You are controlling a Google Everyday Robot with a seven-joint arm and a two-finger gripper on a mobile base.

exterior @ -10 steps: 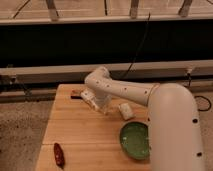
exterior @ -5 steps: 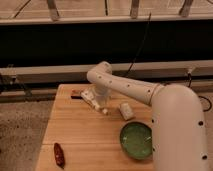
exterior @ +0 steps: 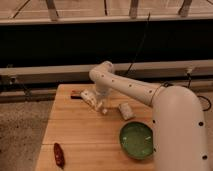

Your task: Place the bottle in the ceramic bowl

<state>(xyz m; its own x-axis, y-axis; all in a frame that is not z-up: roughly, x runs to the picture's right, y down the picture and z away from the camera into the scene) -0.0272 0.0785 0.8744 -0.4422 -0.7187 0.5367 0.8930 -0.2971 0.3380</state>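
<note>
The bottle (exterior: pixel 126 111) is small, stubby and white, and lies on the wooden table (exterior: pixel 85 137) near its middle. The ceramic bowl (exterior: pixel 136 140) is green and glossy and sits at the table's front right, a short way in front of the bottle; it looks empty. My gripper (exterior: pixel 101 107) is low over the table at the back left, to the left of the bottle and apart from it. The white arm (exterior: pixel 135 90) runs from the lower right up over the bottle and bends down to the gripper.
A red chili-like object (exterior: pixel 59 155) lies at the table's front left. A small dark object (exterior: pixel 76 94) lies at the back left edge, just behind the gripper. A dark wall with rails and a cable (exterior: pixel 140 45) stands behind the table.
The forearm has shifted slightly, so the bowl shows more fully beside it. The gripper stays in about the same place at the back left. Bowl and bottle have not moved.
</note>
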